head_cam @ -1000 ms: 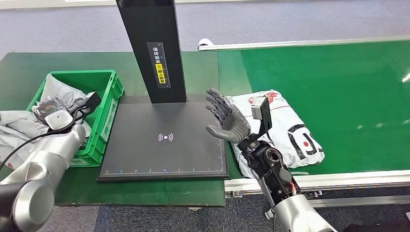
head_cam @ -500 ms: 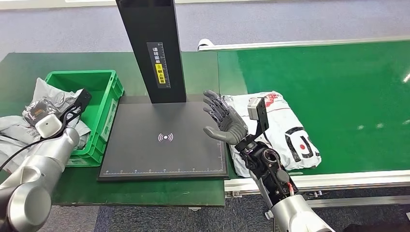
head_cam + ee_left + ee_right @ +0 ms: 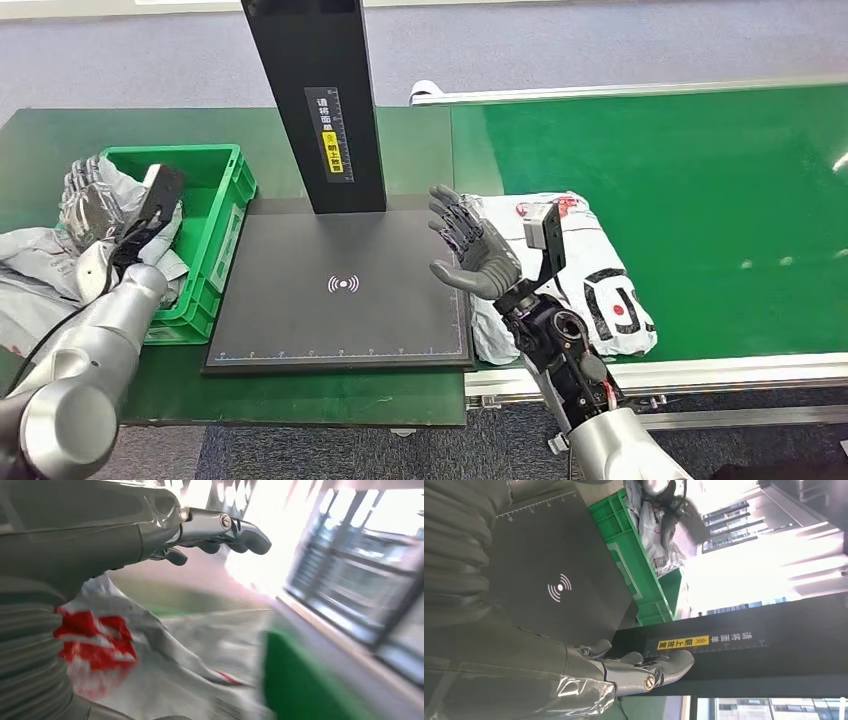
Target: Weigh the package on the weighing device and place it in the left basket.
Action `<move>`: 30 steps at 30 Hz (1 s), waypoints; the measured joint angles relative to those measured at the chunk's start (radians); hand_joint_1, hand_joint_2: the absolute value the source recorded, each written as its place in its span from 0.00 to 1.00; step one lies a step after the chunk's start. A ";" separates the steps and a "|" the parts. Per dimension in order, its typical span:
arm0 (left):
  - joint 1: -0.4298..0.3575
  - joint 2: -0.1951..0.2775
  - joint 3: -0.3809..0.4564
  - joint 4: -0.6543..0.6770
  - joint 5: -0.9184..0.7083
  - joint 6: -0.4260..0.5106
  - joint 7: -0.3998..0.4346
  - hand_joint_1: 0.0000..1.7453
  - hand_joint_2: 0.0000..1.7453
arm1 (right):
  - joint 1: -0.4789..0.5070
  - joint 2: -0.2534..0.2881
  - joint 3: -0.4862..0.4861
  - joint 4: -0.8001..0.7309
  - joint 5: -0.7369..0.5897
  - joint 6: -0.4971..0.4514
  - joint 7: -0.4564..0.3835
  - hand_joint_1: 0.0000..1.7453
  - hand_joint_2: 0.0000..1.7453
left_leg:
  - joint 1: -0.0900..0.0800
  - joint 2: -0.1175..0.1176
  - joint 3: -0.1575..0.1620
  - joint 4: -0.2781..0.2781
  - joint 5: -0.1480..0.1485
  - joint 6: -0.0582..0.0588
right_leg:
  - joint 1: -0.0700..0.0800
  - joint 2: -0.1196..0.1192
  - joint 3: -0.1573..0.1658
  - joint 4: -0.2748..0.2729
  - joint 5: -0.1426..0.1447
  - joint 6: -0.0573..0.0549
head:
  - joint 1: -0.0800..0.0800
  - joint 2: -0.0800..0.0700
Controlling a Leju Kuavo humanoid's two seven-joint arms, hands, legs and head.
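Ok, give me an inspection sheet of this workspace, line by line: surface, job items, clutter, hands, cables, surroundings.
Surface: dark green table carrying a black weighing device with an upright black column; nothing lies on its platform.
Job's things: white package with red and black print lies on the green conveyor belt, beside the platform. Green basket at the left holds grey bags.
Clutter: grey bags also lie outside the basket.
Hands: left hand over the basket, holding nothing that I can see. Right hand open, upright, between platform and package.
Cables: black cable along the left arm.
Surroundings: grey floor; bright windows in the wrist views.
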 joint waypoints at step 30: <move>0.408 -0.338 -0.391 -0.740 1.130 -0.497 -0.447 0.00 1.00 | -0.014 -0.033 -0.006 -0.015 -0.005 -0.012 -0.048 0.00 1.00 | -0.001 -0.001 -0.001 0.000 -0.001 0.001 | -0.001 0.000 0.000 -0.001 0.000 0.000 | 0.000 0.000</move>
